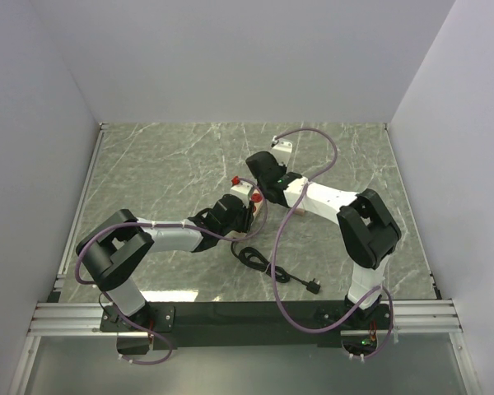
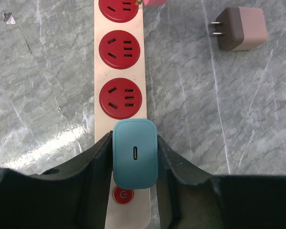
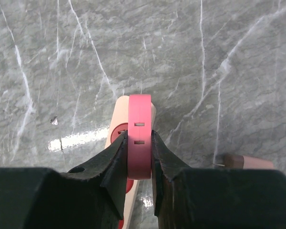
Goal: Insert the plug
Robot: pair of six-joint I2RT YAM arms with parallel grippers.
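A cream power strip (image 2: pixel 120 73) with red sockets lies mid-table between both arms (image 1: pixel 249 194). My left gripper (image 2: pixel 135 143) is shut on a teal charger (image 2: pixel 135 155) and holds it over the strip's socket beside the red power button (image 2: pixel 122 194). Whether its prongs are seated is hidden. My right gripper (image 3: pixel 139 143) is shut on a pink plug (image 3: pixel 139 129) at the strip's far end (image 3: pixel 118 112), over a red socket. Three red sockets show open in the left wrist view.
A brown-and-pink charger (image 2: pixel 239 28) lies on its side on the marble to the right of the strip, also showing in the top view (image 1: pixel 284 146). The strip's black cable and plug (image 1: pixel 281 276) trail toward the near edge.
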